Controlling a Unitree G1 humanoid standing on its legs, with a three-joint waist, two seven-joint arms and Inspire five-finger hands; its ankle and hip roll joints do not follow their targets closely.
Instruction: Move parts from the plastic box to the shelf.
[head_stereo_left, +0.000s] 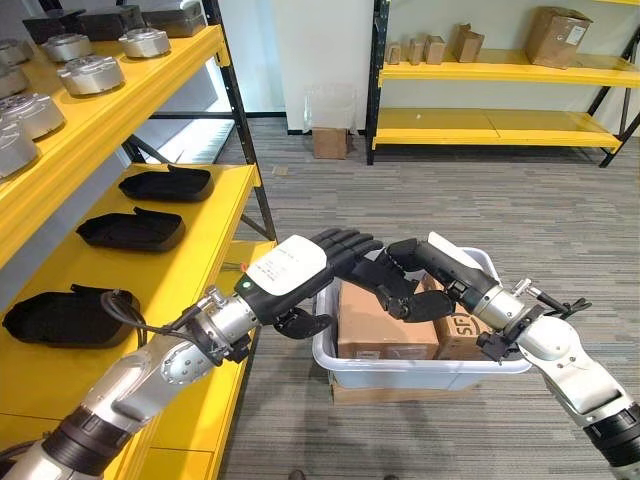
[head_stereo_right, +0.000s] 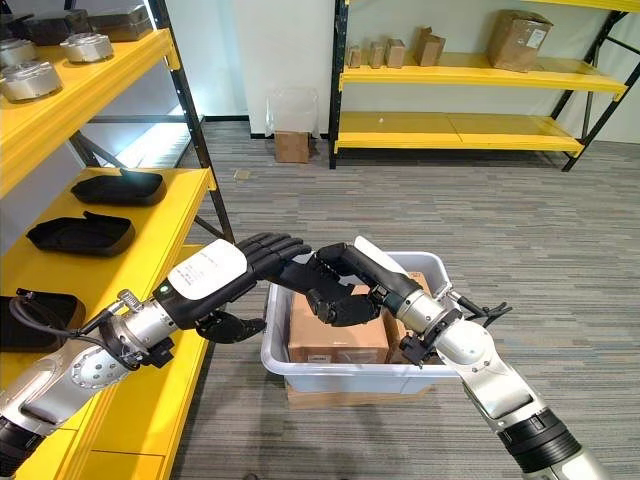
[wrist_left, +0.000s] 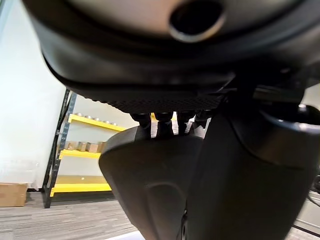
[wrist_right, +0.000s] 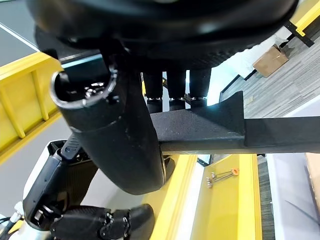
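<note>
Storeroom, yellow shelving (head_stereo_left: 480, 128), cardboard boxes (head_stereo_left: 557, 35)

Left arm reaches in from lower left, forearm angled up toward centre. Left hand (head_stereo_left: 335, 255) palm down, fingers extended forward and slightly bent, thumb (head_stereo_left: 303, 322) curled beneath. Right arm comes from lower right, wrist bent inward. Right hand (head_stereo_left: 405, 285) has fingers curled, thumb closed against them, pinching dark flat piece. Fingertips of both hands nearly meet.

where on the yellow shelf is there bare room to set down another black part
Bare yellow shelf lies along the front edge beside the three black trays, and near the post past the farthest tray. The upper level with the metal parts is crowded.
</note>
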